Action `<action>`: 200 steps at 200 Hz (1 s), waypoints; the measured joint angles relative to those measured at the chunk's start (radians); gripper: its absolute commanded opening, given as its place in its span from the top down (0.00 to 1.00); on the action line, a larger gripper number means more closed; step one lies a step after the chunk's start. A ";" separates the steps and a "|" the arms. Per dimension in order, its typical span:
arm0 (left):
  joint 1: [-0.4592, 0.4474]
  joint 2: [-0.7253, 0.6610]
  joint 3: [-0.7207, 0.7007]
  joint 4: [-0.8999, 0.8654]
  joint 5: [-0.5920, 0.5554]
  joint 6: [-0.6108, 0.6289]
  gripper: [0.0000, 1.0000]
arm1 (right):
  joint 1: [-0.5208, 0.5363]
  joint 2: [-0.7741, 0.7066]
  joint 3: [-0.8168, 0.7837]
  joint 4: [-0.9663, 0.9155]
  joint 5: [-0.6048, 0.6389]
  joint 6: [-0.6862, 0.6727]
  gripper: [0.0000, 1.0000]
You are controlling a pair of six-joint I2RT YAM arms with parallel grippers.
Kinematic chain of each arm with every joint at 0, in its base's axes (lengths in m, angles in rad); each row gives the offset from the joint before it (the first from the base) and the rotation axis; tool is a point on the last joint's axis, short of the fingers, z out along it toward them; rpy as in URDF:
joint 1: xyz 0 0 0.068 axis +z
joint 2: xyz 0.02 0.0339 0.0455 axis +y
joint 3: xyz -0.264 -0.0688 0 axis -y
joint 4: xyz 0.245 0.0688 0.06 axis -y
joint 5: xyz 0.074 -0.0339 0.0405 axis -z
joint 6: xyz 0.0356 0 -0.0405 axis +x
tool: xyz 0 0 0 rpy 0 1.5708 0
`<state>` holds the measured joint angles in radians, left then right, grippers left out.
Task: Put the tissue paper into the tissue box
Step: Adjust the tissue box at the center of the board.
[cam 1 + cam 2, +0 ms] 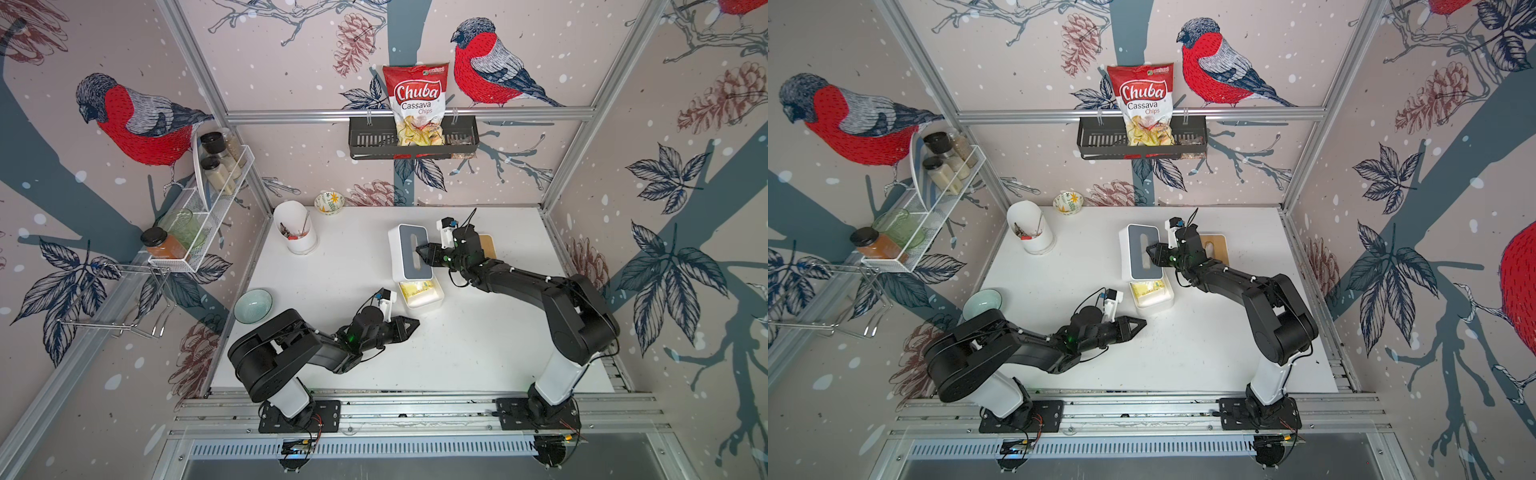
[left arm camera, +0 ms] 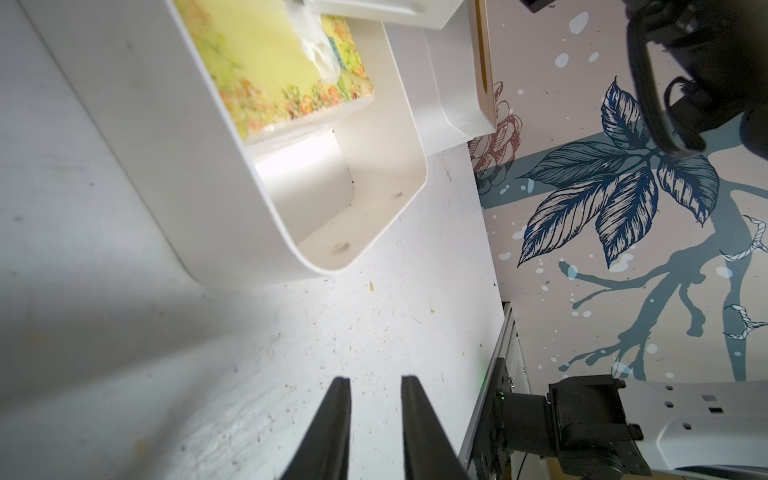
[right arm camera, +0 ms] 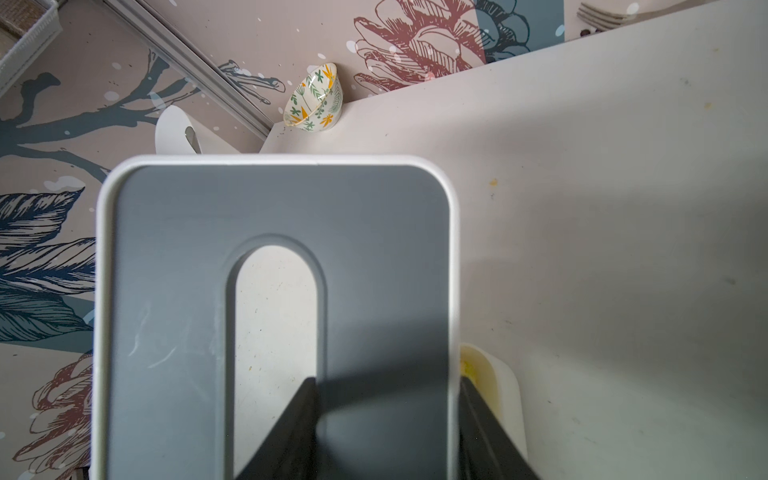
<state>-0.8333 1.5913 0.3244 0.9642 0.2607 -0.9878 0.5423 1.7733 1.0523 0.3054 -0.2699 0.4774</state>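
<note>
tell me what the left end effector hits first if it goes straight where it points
Probably the near corner of the open white plastic box base holding the yellow floral tissue pack. The left end effector points across the white table toward it, though it may pass just beside.

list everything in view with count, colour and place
tissue box lid: one, white with grey top, mid table
tissue box base: one, white, beside the lid, nearer the robot
tissue pack: one, yellow floral, inside the base
utensil holder: one, white, table back left
floral bowl: one, white patterned, table back edge
green bowl: one, pale green, table left front
wooden board: one, tan, partly hidden by right arm
chips bag: one, red and white, in black basket on back wall
wire rack: one, white, left wall, holding jars, plate, green glass
left end effector: one, black, open, empty, near the base
right end effector: one, black, shut on the lid
</note>
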 measured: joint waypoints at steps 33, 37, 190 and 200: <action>-0.001 -0.017 0.024 -0.063 -0.061 0.023 0.75 | -0.020 0.021 -0.014 0.008 -0.021 0.023 0.89; -0.001 -0.019 0.024 -0.069 -0.066 0.027 0.74 | -0.022 0.021 -0.017 0.008 -0.025 0.024 0.89; -0.003 -0.150 0.044 -0.212 -0.153 0.106 0.72 | -0.031 -0.101 0.053 -0.121 -0.041 0.008 0.84; -0.005 -0.228 0.046 -0.260 -0.167 0.124 0.72 | -0.031 -0.128 0.093 -0.150 -0.045 -0.011 0.84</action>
<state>-0.8383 1.3636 0.3706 0.7040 0.0933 -0.8642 0.5114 1.6451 1.1454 0.1551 -0.3145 0.4660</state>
